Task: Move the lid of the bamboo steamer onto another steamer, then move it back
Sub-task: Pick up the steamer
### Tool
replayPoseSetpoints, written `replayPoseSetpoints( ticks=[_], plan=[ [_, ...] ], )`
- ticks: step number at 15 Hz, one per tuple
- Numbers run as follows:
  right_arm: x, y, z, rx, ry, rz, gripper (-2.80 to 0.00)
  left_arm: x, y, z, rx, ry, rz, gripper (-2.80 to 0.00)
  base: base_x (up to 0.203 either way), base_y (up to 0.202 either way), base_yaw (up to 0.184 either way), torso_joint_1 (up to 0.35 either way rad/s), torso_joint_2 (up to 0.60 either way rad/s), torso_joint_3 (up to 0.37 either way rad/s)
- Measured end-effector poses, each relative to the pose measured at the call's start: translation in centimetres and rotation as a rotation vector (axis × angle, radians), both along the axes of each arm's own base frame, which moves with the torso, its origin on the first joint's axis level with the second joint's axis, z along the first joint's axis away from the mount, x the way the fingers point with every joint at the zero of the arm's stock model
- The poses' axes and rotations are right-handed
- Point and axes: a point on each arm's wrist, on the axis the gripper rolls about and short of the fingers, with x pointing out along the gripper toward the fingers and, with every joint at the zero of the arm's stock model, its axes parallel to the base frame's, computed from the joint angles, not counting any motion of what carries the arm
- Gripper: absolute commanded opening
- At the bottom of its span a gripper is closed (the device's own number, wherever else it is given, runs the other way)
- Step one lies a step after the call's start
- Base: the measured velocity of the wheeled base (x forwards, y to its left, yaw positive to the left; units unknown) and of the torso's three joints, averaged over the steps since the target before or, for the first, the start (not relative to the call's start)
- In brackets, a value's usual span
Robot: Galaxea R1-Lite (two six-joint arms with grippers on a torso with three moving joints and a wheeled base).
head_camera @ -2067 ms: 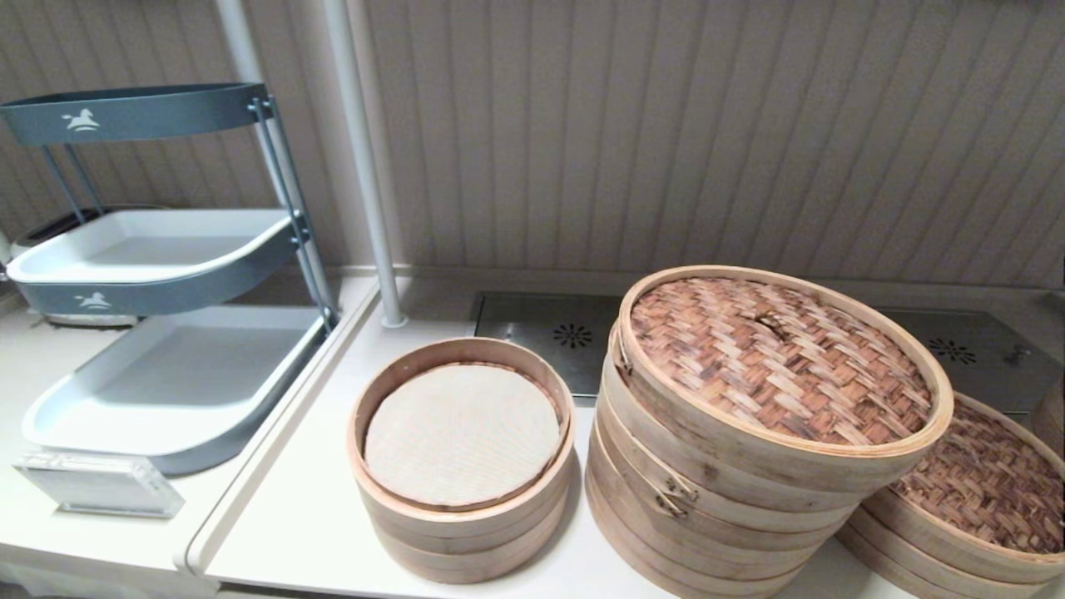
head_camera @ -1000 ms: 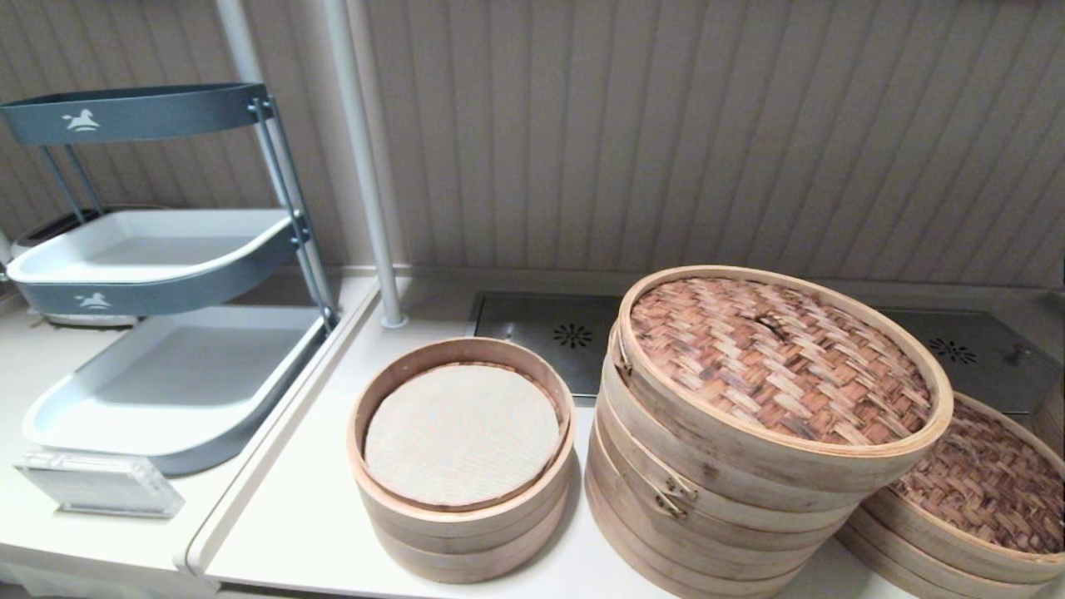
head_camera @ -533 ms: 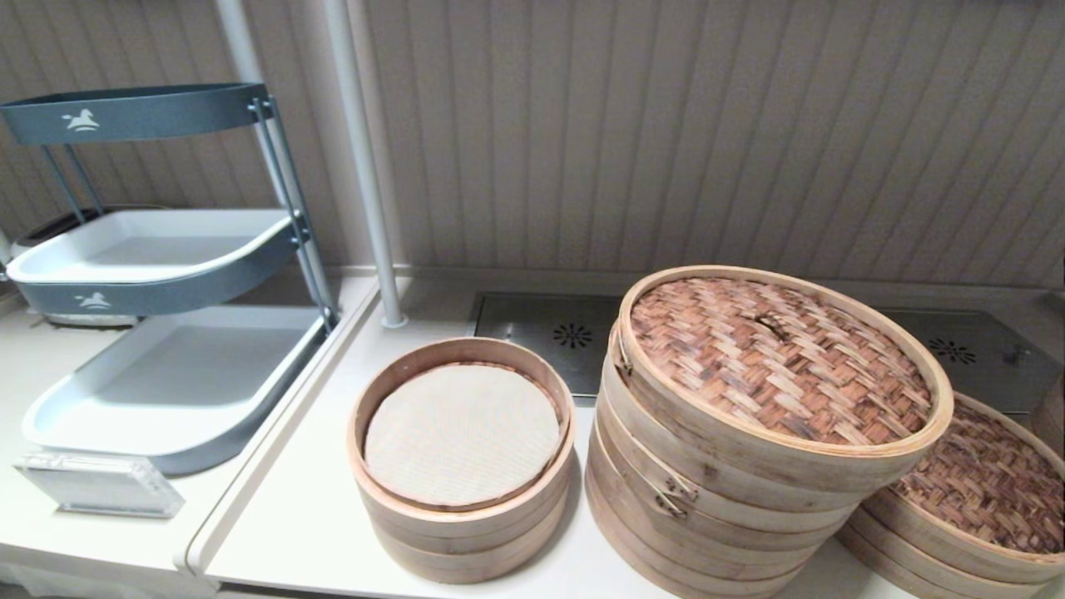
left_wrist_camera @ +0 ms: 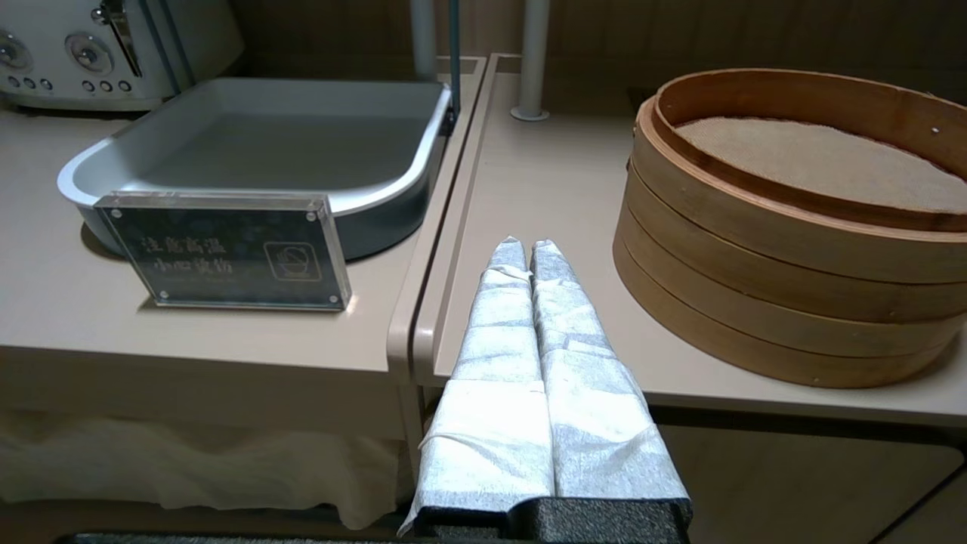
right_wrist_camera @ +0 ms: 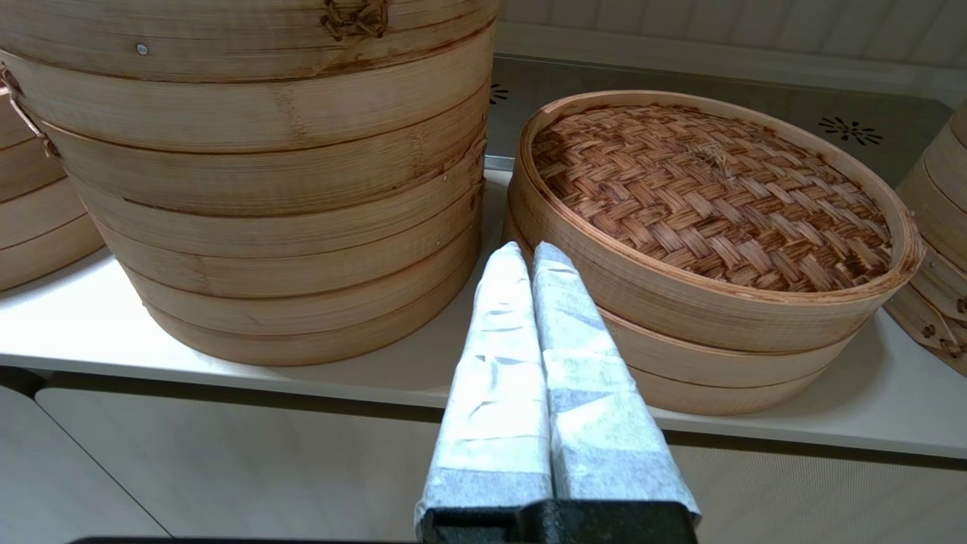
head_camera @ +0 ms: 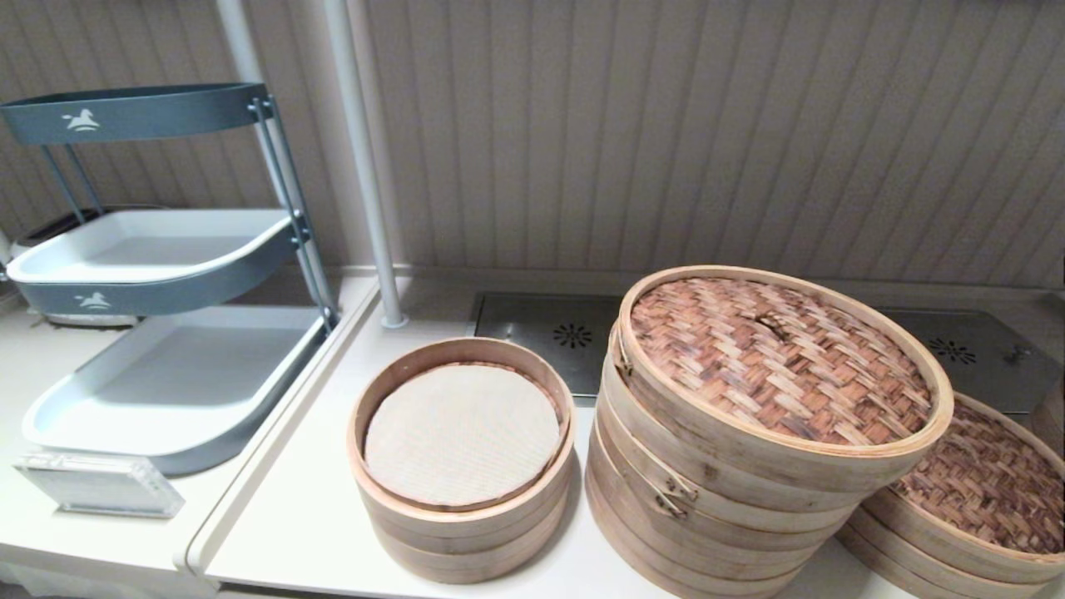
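The bamboo steamer lid (head_camera: 990, 482), with its darker brown weave, lies on the low wide steamer at the far right and also shows in the right wrist view (right_wrist_camera: 710, 189). The tall steamer stack (head_camera: 732, 491) with its dark clasp (head_camera: 670, 497) stands just left of it, capped by a paler, pinkish-tan woven lid (head_camera: 778, 358). My right gripper (right_wrist_camera: 526, 249) is shut and empty, at the counter's front edge, pointing at the gap between the tall stack (right_wrist_camera: 249, 189) and the low steamer. My left gripper (left_wrist_camera: 520, 245) is shut and empty at the counter's front edge. Neither gripper shows in the head view.
A smaller steamer with a white cloth liner (head_camera: 462, 433) stands left of the tall stack. A tiered grey rack of trays (head_camera: 166, 249), an acrylic sign (head_camera: 96, 487) and a white pole (head_camera: 366, 166) are on the left. Another steamer's edge (right_wrist_camera: 937, 227) shows at far right.
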Motion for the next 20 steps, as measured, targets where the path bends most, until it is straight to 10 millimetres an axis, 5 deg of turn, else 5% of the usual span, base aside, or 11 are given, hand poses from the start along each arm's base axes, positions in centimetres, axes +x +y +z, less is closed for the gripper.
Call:
replayPoseSetpoints(
  ticks=[20],
  plan=[
    [-0.01, 0.00, -0.11, -0.007, 0.013, 0.002, -2.80, 0.00, 0.00, 0.00, 0.000, 0.000, 0.000, -2.80, 0.000, 0.000, 0.000, 0.000, 0.00, 0.000]
  ],
)
